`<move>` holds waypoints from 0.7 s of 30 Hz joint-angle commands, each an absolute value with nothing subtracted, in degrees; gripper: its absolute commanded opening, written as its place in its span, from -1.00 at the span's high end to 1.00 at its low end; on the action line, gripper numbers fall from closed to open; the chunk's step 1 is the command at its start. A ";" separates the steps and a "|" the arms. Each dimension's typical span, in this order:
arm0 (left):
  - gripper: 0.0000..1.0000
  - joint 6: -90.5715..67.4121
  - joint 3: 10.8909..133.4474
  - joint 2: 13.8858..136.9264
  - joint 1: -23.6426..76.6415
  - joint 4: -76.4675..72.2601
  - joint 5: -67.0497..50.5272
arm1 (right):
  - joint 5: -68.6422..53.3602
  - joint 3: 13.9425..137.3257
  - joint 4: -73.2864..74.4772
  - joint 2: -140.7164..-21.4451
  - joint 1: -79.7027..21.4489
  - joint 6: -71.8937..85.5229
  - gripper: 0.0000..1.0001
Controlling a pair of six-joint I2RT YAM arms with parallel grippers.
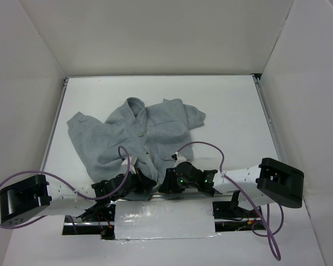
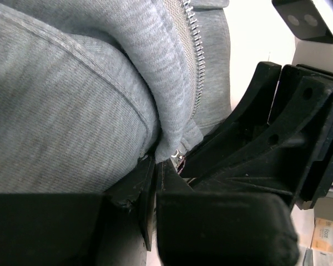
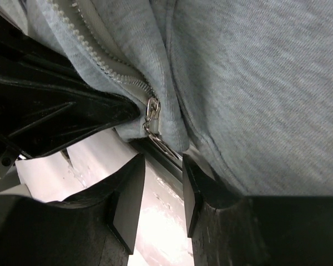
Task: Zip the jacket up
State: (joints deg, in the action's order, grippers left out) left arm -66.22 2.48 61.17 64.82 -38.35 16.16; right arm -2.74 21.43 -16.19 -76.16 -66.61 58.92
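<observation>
The light-grey fleece jacket [image 1: 139, 130] lies spread on the white table, its bottom hem at the near edge where both grippers meet. My left gripper [image 1: 137, 178] [image 2: 156, 163] is shut, pinching the hem corner at the foot of the zipper teeth [image 2: 197, 50]. Just right of it, my right gripper [image 1: 175, 176] [image 3: 161, 163] is open, with only the shiny table edge showing between its fingers [image 3: 127, 194]. The metal zipper slider [image 3: 152, 108] and its hanging pull tab [image 3: 165, 147] sit just beyond those fingertips. The right gripper's black body [image 2: 266, 138] crowds the left wrist view.
White walls enclose the table on three sides. A silver foil patch [image 1: 161, 221] covers the near edge between the arm bases. Purple cables [image 1: 202, 145] loop over the jacket's lower part. The two arms' black housings [image 1: 22, 199] [image 1: 280, 183] flank the scene.
</observation>
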 commanded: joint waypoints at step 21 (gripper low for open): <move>1.00 -64.86 -9.49 65.48 65.13 -42.19 15.12 | 1.76 23.38 -17.84 -73.92 -67.06 59.41 0.92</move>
State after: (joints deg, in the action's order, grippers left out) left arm -66.13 2.48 64.66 64.82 -41.56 15.97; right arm -0.62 21.78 -17.08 -75.68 -66.61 59.48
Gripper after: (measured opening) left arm 0.129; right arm 0.048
